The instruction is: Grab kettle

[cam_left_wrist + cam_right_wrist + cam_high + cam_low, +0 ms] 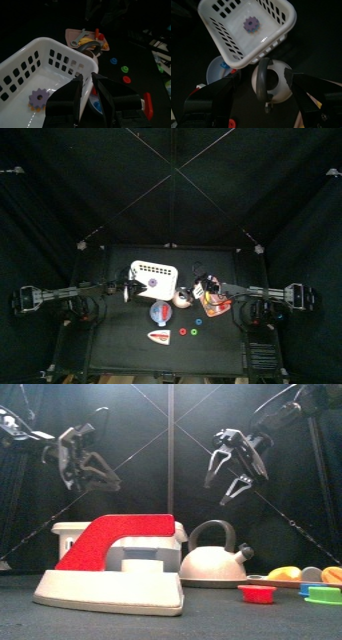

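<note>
My left end effector [91, 472] hangs in the air on the left, above the white basket [114, 534]. Its two jaws are close together and hold nothing. In my left wrist view, a purple gear [39, 98] lies on the basket's floor.

A toy iron [118, 569] with a red top stands at the front of the worktop [120, 333], in front of the basket.

The kettle [214, 556] sits in the middle of the worktop, just right of the basket. It is white with a dark handle, and nothing touches it.

My right end effector [238, 472] hangs in the air above the kettle. Its jaws are apart and empty.

Small coloured rings [301, 587] lie at the front right.
</note>
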Tool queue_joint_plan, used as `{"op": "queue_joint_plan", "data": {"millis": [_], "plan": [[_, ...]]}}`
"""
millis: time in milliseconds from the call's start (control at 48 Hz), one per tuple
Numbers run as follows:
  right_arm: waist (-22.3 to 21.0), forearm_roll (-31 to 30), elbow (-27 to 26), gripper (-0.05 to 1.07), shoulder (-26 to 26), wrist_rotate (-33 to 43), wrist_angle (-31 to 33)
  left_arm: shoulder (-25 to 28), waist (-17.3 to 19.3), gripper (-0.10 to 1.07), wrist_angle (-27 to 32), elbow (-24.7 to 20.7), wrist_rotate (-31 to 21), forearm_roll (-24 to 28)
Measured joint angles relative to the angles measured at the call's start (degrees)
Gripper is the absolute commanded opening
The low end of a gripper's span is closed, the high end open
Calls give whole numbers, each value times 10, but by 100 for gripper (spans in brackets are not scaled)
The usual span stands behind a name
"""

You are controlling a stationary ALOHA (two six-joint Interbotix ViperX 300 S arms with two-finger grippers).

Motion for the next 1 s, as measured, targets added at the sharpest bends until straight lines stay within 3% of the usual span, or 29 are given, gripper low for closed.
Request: {"op": "queue_joint_plan", "data": {"millis": [167,250,500,667,1000], "plan": [[14,5,-4,100,28,7,9,-87,-16,65,-2,33,17,-9],[16,2,-4,100,49,17,11,-103,-16,65,-1,42,27,-11],[22,-9,-16,100,107,21,38,-93,-19,65,-3,47,58,-20],[24,-28,-21,100,123,23,72,-89,-22,65,-4,48,70,-32],[27,-33,-26,95,149,24,76,-88,-23,65,-4,61,70,-59]]}}
